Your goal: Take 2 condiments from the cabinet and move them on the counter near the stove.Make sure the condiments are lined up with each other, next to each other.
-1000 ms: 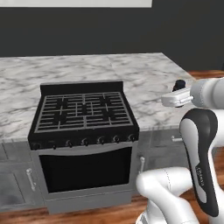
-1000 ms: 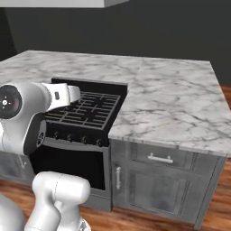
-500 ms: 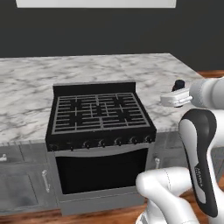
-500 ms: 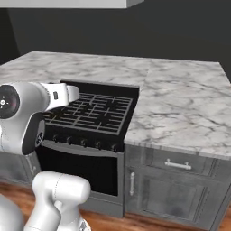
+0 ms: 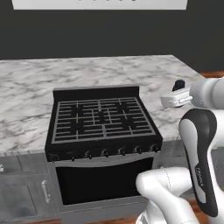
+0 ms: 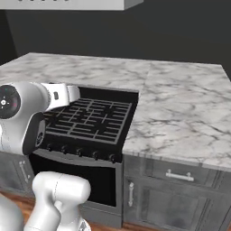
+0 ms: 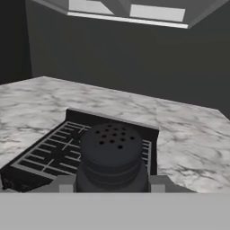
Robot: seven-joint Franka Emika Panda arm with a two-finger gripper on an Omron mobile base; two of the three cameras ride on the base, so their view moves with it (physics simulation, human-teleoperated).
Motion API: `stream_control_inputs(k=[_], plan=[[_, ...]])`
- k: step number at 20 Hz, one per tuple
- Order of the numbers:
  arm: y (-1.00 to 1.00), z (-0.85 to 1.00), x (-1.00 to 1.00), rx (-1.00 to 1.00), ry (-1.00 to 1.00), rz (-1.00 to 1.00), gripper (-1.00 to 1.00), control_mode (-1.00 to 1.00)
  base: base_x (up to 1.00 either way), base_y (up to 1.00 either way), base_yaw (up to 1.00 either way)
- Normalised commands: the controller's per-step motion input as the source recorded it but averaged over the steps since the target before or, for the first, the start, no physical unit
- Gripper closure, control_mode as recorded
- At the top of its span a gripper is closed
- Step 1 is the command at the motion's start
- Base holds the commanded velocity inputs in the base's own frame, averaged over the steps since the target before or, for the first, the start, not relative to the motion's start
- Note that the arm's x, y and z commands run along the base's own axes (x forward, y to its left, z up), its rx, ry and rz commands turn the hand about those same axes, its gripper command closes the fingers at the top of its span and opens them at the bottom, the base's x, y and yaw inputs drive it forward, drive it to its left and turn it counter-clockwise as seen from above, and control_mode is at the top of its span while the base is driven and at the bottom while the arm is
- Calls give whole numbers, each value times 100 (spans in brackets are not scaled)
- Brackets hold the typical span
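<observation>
Gripping: the gripper [image 7: 112, 188] clamps the black shaker [image 7: 112, 155] between its fingers, in front of the stove
Shaker axis: upright, perforated top up
Stove [image 5: 103, 120]: black, set into the counter [image 6: 180, 108]
Counter: white marble, grey-veined, over grey cupboards [image 6: 176, 194]
Room: dark wall [image 7: 134, 58] behind

You've got a dark charcoal wall [image 5: 109, 35] behind everything, flat and unlit. A pale range hood [image 5: 99, 4] hangs along the top edge; its underside [image 7: 130, 11] shows lighter panels. Grey cupboard fronts [image 6: 180, 198] carry pale bar handles [image 6: 178, 176]. Brown wood floor [image 5: 212, 73] peeks in at right. Light looks even and soft.
</observation>
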Motion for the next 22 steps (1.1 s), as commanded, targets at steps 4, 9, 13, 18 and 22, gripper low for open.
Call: stream_control_inputs(k=[4,9,13,18,22], plan=[[0,0,0,0,0,0,100,100,48,0,0],[0,0,0,0,0,0,100,100,51,0,0],[0,0,0,0,0,0,100,100,55,0,0],[0,0,0,0,0,0,100,100,52,0,0],[0,0,0,0,0,0,100,100,53,0,0]])
